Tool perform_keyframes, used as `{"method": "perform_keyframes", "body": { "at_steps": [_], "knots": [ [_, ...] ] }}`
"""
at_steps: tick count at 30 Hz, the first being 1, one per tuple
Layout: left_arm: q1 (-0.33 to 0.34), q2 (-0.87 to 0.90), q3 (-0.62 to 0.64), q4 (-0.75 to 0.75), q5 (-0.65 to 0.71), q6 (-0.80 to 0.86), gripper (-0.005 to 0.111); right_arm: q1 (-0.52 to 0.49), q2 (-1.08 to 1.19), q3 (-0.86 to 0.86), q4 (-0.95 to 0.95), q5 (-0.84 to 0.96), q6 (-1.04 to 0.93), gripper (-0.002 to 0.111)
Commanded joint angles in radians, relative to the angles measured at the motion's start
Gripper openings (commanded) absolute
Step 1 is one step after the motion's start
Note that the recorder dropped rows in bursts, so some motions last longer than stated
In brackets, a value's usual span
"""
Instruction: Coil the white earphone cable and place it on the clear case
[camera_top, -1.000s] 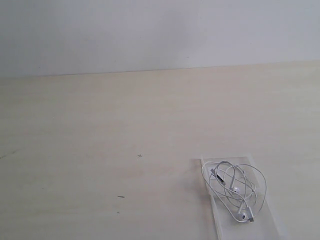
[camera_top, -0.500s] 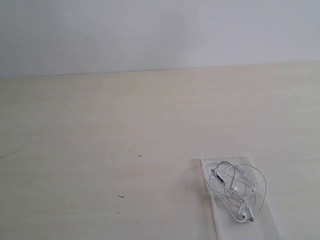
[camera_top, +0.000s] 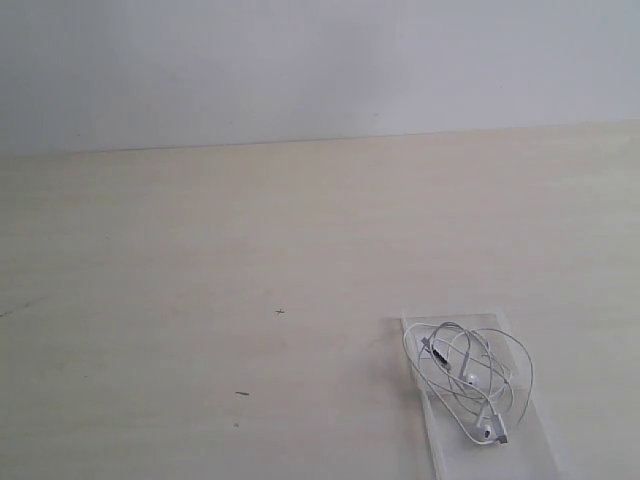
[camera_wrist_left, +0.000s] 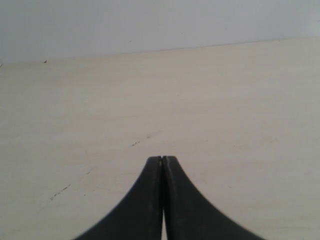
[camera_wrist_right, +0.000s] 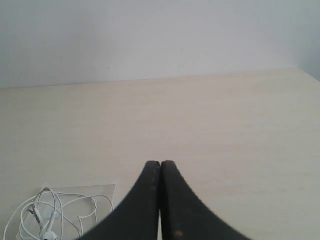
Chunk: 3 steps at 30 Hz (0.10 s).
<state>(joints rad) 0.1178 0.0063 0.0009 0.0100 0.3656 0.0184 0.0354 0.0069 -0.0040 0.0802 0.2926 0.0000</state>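
Note:
The white earphone cable (camera_top: 468, 385) lies in loose loops on the clear case (camera_top: 530, 448) at the table's near right, with both earbuds and the inline remote showing. In the right wrist view the coiled cable (camera_wrist_right: 50, 217) rests on the case (camera_wrist_right: 102, 192) beside my right gripper (camera_wrist_right: 160, 163), whose black fingers are shut on nothing. My left gripper (camera_wrist_left: 162, 159) is shut too, over bare tabletop, with nothing between its fingers. Neither gripper appears in the exterior view.
The pale wooden table (camera_top: 250, 250) carries a few small dark marks (camera_top: 241, 393). A plain white wall (camera_top: 320, 60) stands behind its far edge.

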Motion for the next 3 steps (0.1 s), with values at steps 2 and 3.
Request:
{"method": "perform_keyframes", "body": {
  "at_steps": [2, 3],
  "knots": [
    [0.003, -0.006, -0.001, -0.010, -0.009, 0.002, 0.000, -0.005, -0.007, 0.004, 0.000, -0.005, 0.000, 0.000],
    [0.003, -0.006, -0.001, -0.010, -0.009, 0.002, 0.000, -0.005, -0.007, 0.004, 0.000, -0.005, 0.000, 0.000]
  ]
}}
